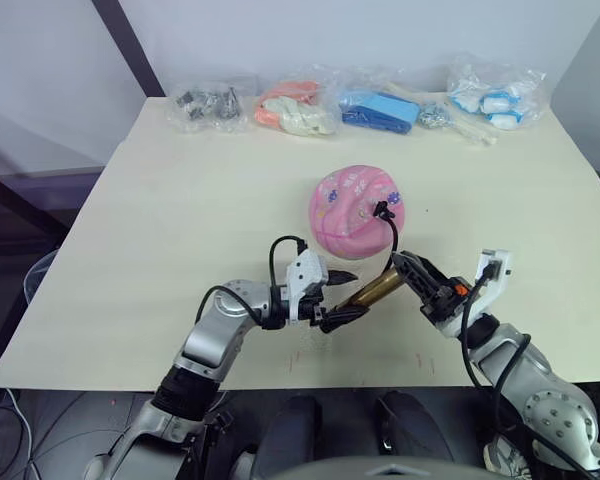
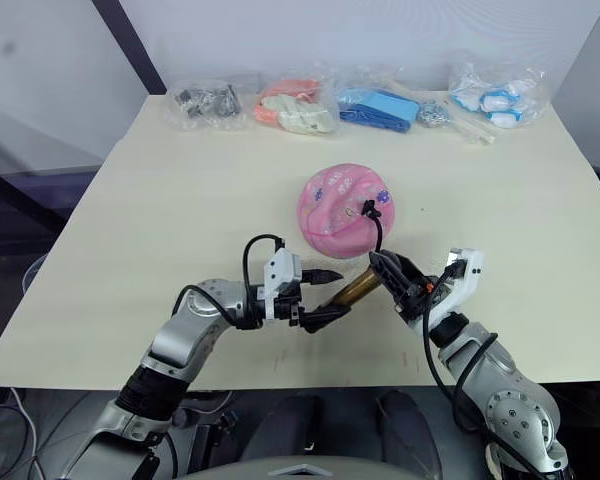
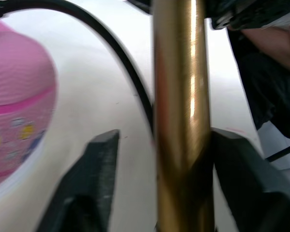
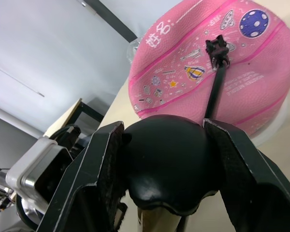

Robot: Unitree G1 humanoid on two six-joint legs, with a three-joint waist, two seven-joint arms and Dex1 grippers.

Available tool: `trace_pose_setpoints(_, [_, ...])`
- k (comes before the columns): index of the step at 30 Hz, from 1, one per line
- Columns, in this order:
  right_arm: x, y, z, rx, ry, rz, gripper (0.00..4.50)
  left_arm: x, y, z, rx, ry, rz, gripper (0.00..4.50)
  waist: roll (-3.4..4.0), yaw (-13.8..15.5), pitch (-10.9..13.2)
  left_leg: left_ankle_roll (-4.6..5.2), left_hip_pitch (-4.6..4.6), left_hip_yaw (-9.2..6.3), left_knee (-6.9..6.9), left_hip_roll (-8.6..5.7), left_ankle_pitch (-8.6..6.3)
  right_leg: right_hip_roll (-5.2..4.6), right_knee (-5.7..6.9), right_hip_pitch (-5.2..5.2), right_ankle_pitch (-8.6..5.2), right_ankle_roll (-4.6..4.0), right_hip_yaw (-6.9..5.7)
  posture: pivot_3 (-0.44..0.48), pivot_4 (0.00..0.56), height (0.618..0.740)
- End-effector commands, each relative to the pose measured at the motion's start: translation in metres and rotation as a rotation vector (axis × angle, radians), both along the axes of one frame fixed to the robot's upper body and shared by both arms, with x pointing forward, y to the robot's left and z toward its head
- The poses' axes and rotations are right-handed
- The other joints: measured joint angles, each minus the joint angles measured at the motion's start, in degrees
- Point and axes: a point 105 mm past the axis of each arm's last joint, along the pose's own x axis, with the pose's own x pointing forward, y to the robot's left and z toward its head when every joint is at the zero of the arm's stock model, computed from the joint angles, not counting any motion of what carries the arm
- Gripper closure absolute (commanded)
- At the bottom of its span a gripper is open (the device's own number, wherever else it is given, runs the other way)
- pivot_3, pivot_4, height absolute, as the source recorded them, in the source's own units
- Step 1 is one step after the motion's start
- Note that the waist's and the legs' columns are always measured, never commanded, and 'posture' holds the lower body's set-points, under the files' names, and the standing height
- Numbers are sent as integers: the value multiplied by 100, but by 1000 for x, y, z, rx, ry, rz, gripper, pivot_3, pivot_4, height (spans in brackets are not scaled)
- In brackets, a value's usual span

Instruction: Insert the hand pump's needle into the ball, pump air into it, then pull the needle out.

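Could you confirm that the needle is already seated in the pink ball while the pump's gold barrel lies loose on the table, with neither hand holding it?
Not quite: the needle is seated in the ball, but the hand pump is held. The right wrist view shows the right hand clamping its black end, and the left hand straddles the barrel.

One pink rubber ball (image 1: 357,211) and one bronze-gold hand pump (image 1: 376,289) with a thin black hose (image 1: 393,237) are present. Four clear plastic bags (image 1: 205,104) of small items lie on the one cream bench (image 1: 180,200).
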Motion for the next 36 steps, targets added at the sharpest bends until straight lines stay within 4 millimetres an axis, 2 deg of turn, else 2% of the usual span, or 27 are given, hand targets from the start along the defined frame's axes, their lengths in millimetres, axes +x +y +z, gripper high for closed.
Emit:
trace_pose_setpoints(1, [-7,4,17,1,-76,30,2382,4,4,11,-18,-49,2,27,0,-1,0,0,0,0,0,0,0,0,0,0,0,0,0,0,150,740])
trace_pose_setpoints(6, [-14,10,22,-42,-121,95,2382,4,13,12,-5,-59,-11,27,0,-2,0,0,0,1,0,1,0,0,0,0,0,0,1,0,150,740])
trace_pose_setpoints(10, [-14,6,29,-79,-174,108,2382,6,24,18,-11,-66,-16,27,0,-3,0,0,0,2,0,1,0,0,0,0,0,0,1,0,150,740])
trace_pose_setpoints(15, [-17,4,41,-161,-265,170,2382,-7,39,14,25,-33,-82,27,0,-8,0,0,1,2,0,1,0,1,0,-1,0,0,0,0,150,740])
trace_pose_setpoints(20, [-13,5,51,-224,-332,198,2382,-10,48,12,46,-23,-107,27,0,0,0,0,0,2,0,2,0,1,-1,-1,0,0,-1,0,150,740])
trace_pose_setpoints(30, [-8,34,69,-204,-396,292,2382,-25,54,7,55,19,-165,27,0,-27,0,0,-2,2,0,5,0,0,-2,-2,0,-1,0,0,150,740])
trace_pose_setpoints(36, [-8,50,71,-191,-416,350,2382,-24,60,2,81,13,-149,27,-1,-65,0,0,-6,0,0,5,0,-1,-3,-4,0,-1,-5,0,150,740])
